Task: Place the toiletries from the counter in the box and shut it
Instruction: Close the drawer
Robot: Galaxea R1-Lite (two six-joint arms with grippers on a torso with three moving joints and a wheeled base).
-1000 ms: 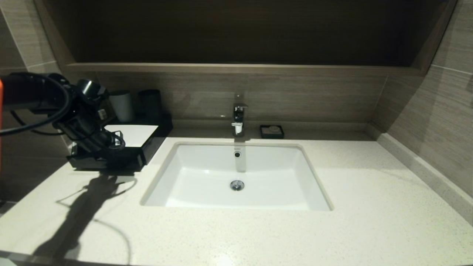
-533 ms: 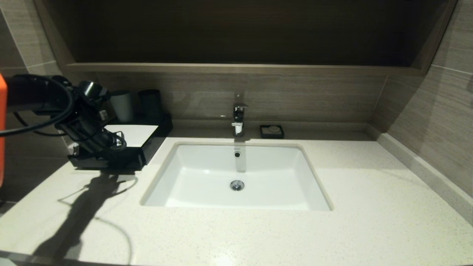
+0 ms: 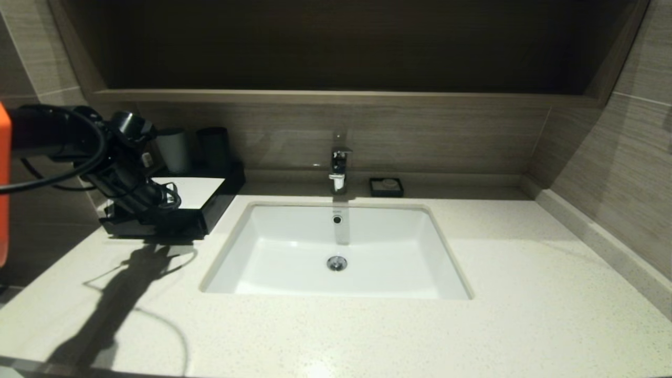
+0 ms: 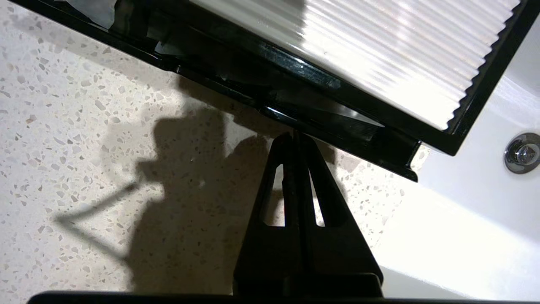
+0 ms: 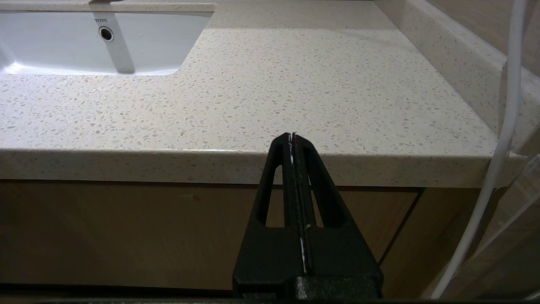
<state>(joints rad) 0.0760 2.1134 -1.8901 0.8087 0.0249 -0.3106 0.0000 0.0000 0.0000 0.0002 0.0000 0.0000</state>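
Pressed together and empty, our left gripper (image 4: 295, 134) meets the black front edge of the box (image 3: 207, 212) at the counter's (image 3: 525, 273) back-left corner. Since a second ago we see the drawer slid slightly inward. Two cups (image 3: 173, 150) stand behind the box; sink (image 3: 294, 262), faucet (image 3: 339, 168) and soap dish (image 3: 386, 187) lie further along. Our right gripper (image 5: 294, 136), also closed, hovers near the counter's front edge.

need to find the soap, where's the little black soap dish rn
In the head view, the soap dish sits at the back of the counter, just right of the faucet.
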